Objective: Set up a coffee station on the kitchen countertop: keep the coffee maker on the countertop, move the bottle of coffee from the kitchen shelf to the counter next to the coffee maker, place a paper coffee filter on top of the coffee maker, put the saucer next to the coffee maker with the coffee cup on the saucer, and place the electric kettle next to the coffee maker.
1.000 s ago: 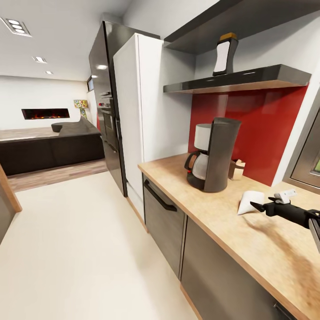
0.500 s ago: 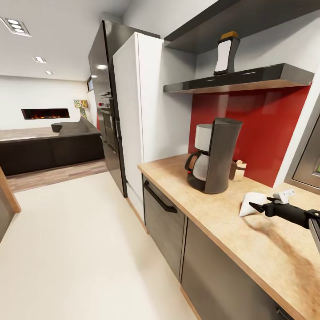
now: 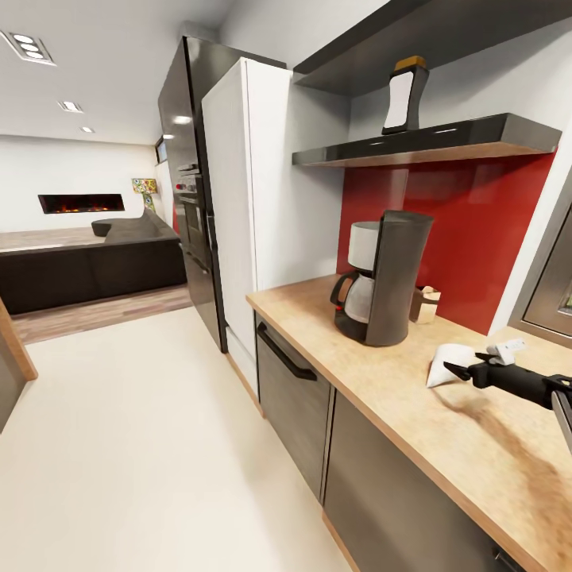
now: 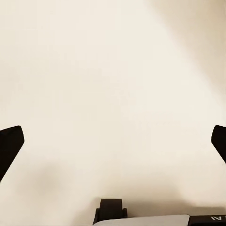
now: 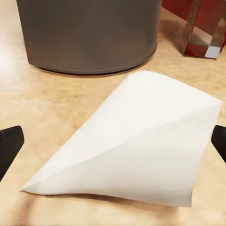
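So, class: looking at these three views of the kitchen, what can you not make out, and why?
- Right gripper: arm cut off by the head view's edge.
- Small object: partly hidden behind the coffee maker.
- Bottle of coffee: label too small to read.
- Left gripper: fingertips cut by the wrist view's edges.

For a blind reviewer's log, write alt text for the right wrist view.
A white paper coffee filter lies flat on the light-wood countertop, between the open right gripper's dark fingertips. The coffee maker's dark body stands just beyond it.

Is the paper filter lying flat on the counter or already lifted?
Lying flat: the paper coffee filter rests on the countertop, between the open right gripper fingertips.
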Robot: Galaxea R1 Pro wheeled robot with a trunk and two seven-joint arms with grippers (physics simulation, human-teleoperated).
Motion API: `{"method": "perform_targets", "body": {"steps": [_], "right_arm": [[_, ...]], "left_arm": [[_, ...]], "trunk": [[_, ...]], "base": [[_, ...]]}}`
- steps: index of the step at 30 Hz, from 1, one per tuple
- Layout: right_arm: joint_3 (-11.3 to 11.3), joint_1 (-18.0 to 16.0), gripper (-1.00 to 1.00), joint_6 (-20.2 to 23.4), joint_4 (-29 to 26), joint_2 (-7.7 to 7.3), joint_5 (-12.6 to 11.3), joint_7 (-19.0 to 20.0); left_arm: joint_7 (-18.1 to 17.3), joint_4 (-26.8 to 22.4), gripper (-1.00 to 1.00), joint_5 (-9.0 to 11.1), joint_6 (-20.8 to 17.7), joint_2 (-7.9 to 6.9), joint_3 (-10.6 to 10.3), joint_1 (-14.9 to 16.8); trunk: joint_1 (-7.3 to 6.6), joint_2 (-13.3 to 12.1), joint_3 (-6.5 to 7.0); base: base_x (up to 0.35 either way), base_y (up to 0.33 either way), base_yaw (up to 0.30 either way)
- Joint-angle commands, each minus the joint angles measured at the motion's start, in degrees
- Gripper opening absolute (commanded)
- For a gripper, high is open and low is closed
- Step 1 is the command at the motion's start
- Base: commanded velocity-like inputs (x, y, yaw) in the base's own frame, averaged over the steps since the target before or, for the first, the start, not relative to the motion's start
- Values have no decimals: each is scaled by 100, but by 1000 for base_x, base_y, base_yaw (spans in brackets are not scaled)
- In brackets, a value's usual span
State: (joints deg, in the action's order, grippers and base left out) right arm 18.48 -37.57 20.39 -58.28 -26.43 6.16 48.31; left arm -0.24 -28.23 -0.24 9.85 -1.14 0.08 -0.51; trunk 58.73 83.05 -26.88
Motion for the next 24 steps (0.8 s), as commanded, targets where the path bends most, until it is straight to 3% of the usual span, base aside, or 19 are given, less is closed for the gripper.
{"method": "perform_targets", "body": {"steps": [1,14,24], "right_arm": [[19,-5,100,22,-8,4,50,170],[23,-5,100,19,-25,6,51,675],[16,-5,100,17,-38,3,52,805]], "left_arm": [[-3,-7,100,-3,8,-1,1,-2],[-3,-7,100,-2,8,-1,1,-2],[-3,-7,100,-2,8,-1,1,-2]], "trunk": [[0,3,-5],[0,3,-5],[0,3,-5]], "base": [[0,0,0],[0,0,0],[-14,0,0]]}}
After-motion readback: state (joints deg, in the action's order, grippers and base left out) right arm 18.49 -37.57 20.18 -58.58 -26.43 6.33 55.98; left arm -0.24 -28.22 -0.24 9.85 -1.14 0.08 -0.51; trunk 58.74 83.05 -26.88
